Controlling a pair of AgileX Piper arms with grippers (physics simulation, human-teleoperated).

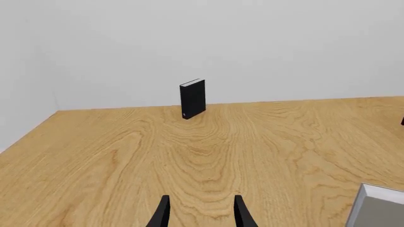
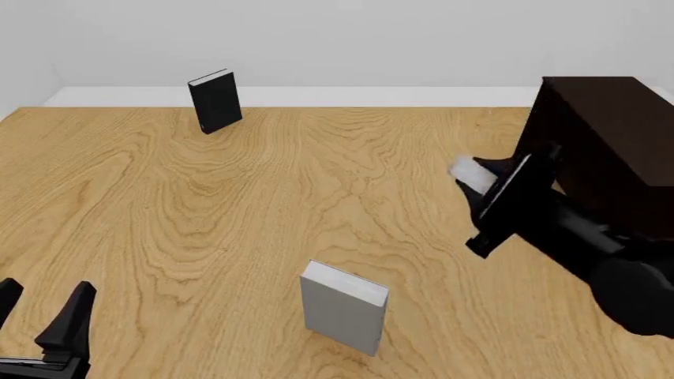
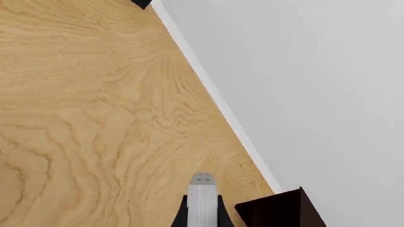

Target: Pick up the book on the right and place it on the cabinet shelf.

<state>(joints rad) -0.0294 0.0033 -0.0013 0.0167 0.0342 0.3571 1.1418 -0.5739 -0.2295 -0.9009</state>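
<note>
My right gripper (image 2: 487,188) is shut on the light-grey book (image 2: 469,174) and holds it in the air, tilted, just left of the dark brown cabinet (image 2: 613,130). In the right wrist view the book (image 3: 203,202) shows edge-on between the fingers, with a corner of the cabinet (image 3: 281,213) beside it. The shelf recess does not show. My left gripper (image 2: 40,313) is open and empty, low over the table at the near left; it also shows in the left wrist view (image 1: 202,215).
A broader grey book (image 2: 342,305) stands upright at the front middle of the table; its corner shows in the left wrist view (image 1: 379,208). A black book (image 2: 215,100) stands upright at the far left near the wall, also in the left wrist view (image 1: 192,98).
</note>
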